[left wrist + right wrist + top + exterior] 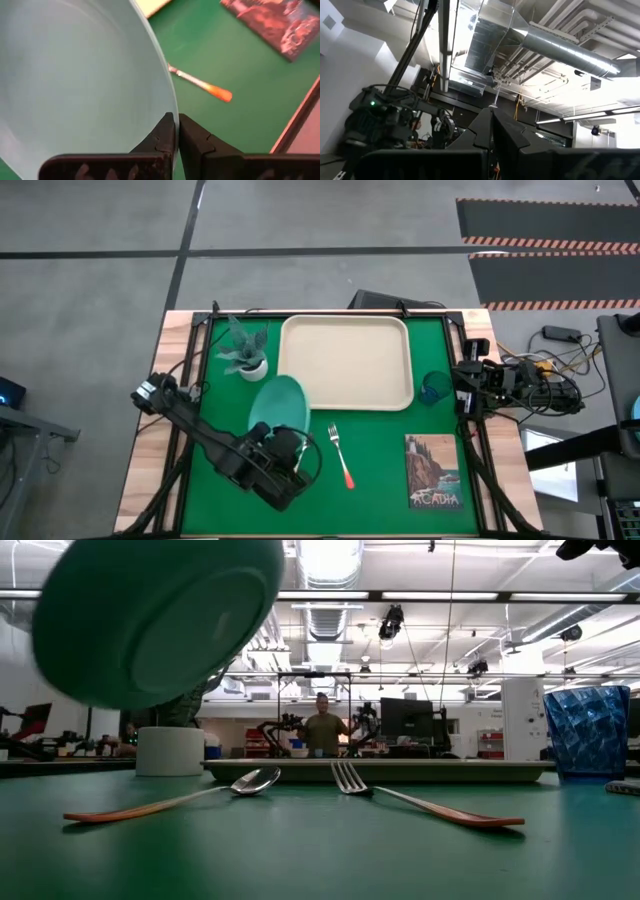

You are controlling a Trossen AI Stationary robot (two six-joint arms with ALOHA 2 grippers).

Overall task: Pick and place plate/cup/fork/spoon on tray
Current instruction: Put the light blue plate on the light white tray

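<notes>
Pinched the turquoise plate [85, 75] by its rim in left gripper [176, 131]; looked light, stiff, slippery; right gripper [491, 125] clenched empty.

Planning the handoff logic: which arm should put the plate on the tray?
Left. Its claw is already shut on the plate rim, lifted beside the tray. The right claw is parked at the table's right edge.
</notes>
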